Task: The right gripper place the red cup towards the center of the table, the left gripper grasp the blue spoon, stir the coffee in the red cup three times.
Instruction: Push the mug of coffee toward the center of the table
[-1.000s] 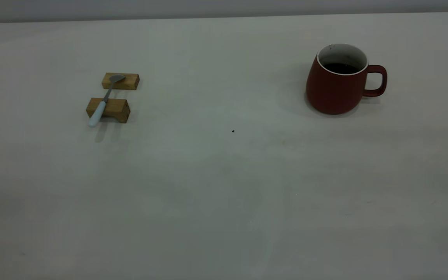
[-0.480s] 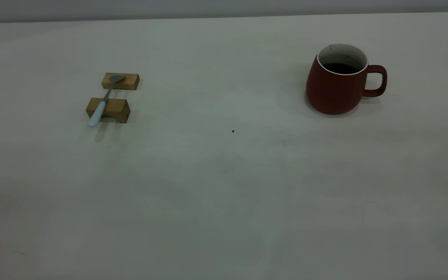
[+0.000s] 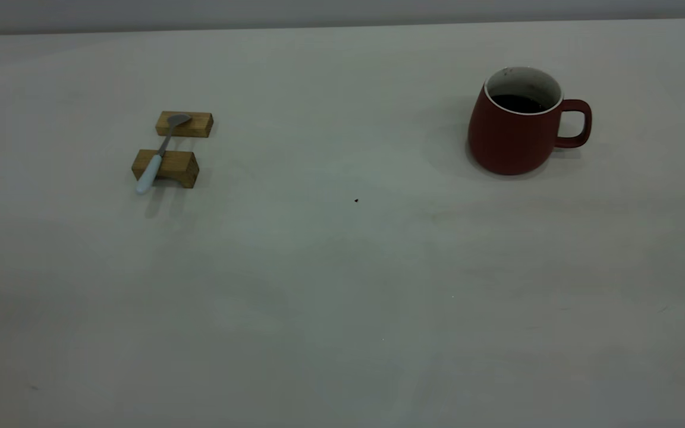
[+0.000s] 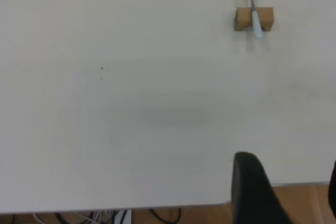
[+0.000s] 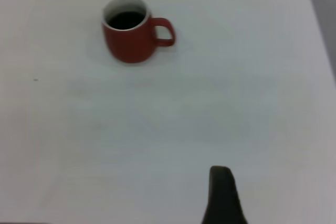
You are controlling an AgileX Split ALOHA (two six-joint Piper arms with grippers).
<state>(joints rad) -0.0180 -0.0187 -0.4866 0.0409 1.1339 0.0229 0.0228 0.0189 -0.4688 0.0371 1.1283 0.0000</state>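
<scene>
The red cup (image 3: 512, 134) stands upright at the table's (image 3: 342, 285) right rear, handle pointing right, with dark coffee (image 3: 518, 104) inside. The blue spoon (image 3: 161, 151) lies across two tan wooden blocks at the left, pale handle toward the front. Neither gripper appears in the exterior view. In the left wrist view, my left gripper (image 4: 290, 163) hangs open over the table's edge, far from the spoon (image 4: 254, 11). My right gripper (image 5: 281, 198) shows one dark finger (image 5: 222, 198), nothing beside it, far from the cup (image 5: 131, 38). Both hold nothing.
The two wooden blocks (image 3: 184, 124) (image 3: 167, 166) carry the spoon. A tiny dark speck (image 3: 356, 200) marks the tabletop near its middle. A wooden floor and cables (image 4: 157, 216) show past the table's edge in the left wrist view.
</scene>
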